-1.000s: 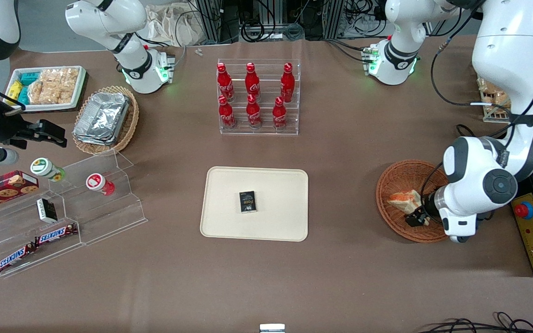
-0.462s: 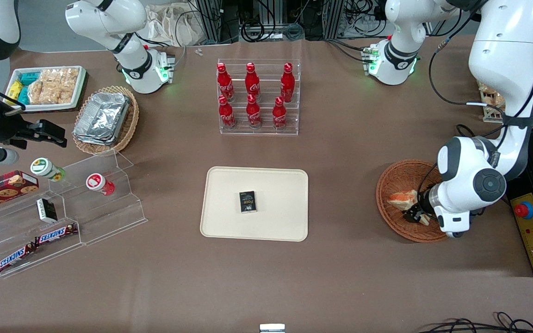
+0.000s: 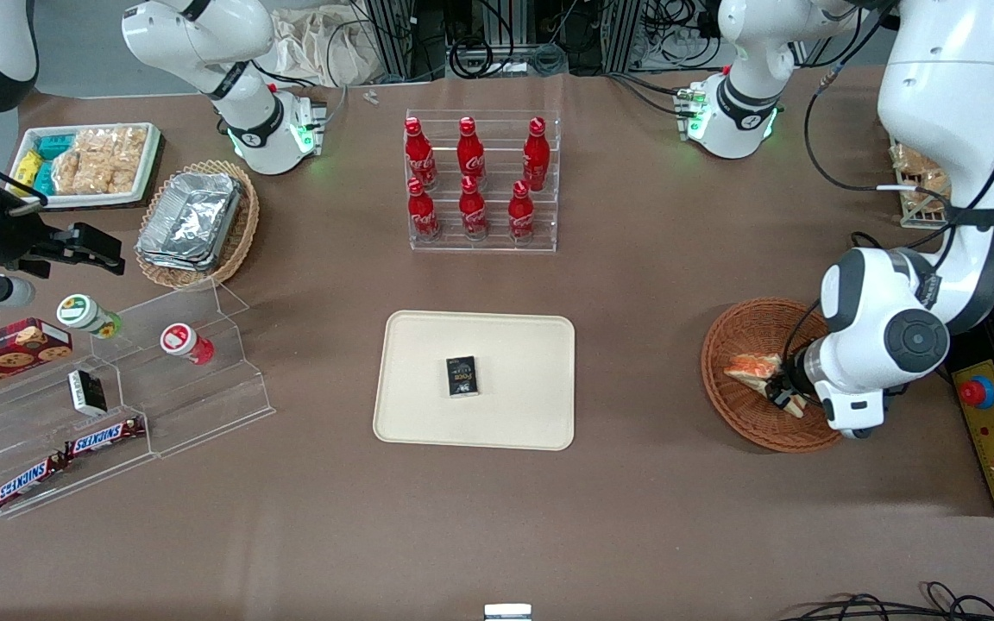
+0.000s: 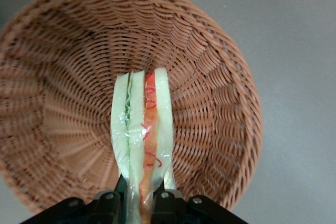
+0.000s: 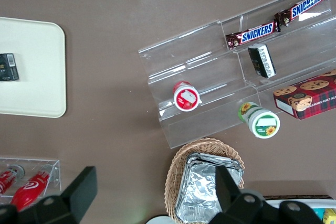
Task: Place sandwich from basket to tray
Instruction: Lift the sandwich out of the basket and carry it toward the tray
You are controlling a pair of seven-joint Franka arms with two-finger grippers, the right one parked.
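Gripper (image 4: 140,203): clamped across the sandwich, one finger on each bread face; it sits over the basket, toward the working arm's end of the table.
Fingers (image 4: 164,199): black, pressed against the wrapped bread on both sides.
Sandwich (image 4: 143,140): on edge between the fingers, sticking out both ways from the gripper; white bread outside, green layer on one side, orange-pink layer on the other, clear wrap over it. In the front view the sandwich (image 3: 751,369) shows as a wedge inside the basket's outline, just beside the gripper (image 3: 780,392); whether it touches the wicker or hangs above it cannot be told.
Basket (image 4: 220,77): round, reddish-brown wicker, shallow, around and under the sandwich. In the front view the basket (image 3: 734,405) stands well apart from the tray.
Tray (image 3: 428,414): cream rectangle with rounded corners, mid-table, flat.
Box (image 3: 462,376): small, black, lying near the tray's middle.
Bottles (image 3: 472,181): six red ones in a clear rack, farther from the front camera than the tray.
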